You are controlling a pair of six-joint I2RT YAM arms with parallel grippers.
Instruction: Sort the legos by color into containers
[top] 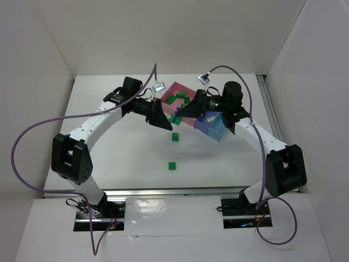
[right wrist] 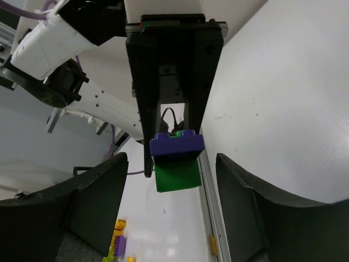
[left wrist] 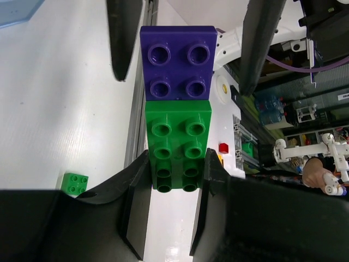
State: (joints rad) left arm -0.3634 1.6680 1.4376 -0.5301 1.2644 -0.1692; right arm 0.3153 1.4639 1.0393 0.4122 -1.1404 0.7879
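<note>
As far as I could judge, the sorting was only partly done. Several green legos [top: 180,95] lay in the pink tray [top: 176,87]. Two loose green bricks [top: 175,136] were on the tabletop [top: 125,158], on the near side of both jaws, and I could not tell what the blue trays [top: 210,128] held.

The left jaws were pinching the green brick [left wrist: 178,136] at its near end, one finger on each side. The purple brick [left wrist: 177,63] was joined to its far end, beyond the fingertips. The right jaws were spread, and the purple brick stood between them, touching neither finger as far as I could see. I judged that the two colours had to be pulled apart before going to their trays.
</note>
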